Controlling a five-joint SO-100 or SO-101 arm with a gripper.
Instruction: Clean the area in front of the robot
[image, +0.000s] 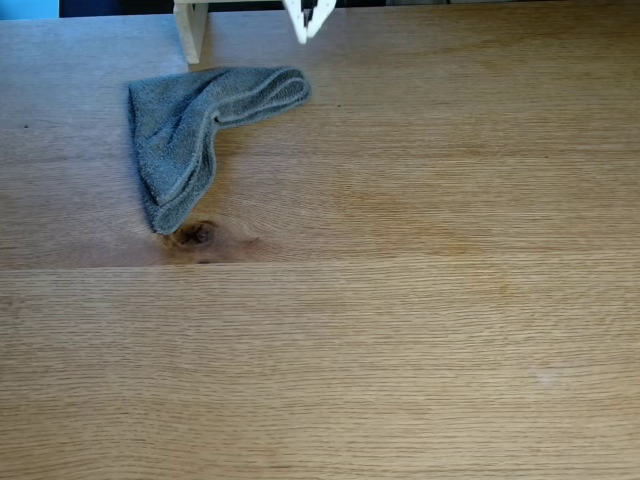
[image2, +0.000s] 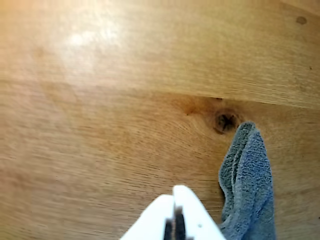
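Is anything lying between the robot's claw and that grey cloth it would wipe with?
Nothing visible. In the wrist view the gripper, jaws together, sits just left of the grey towel, with only bare tabletop between them.

In the fixed view the towel (image: 195, 135) lies on the tabletop (image: 400, 330), bent in an L. One end touches the knot (image: 198, 234) from above; the other arm runs up and right of the knot. The gripper (image: 308, 22) hangs beyond the towel, up and right of the knot, with an upright post (image: 190, 30) to its left.

In the wrist view the towel (image2: 250, 185) lies just below and right of the knot (image2: 225, 121), and the gripper (image2: 175, 220) stands below the knot, left of the towel.
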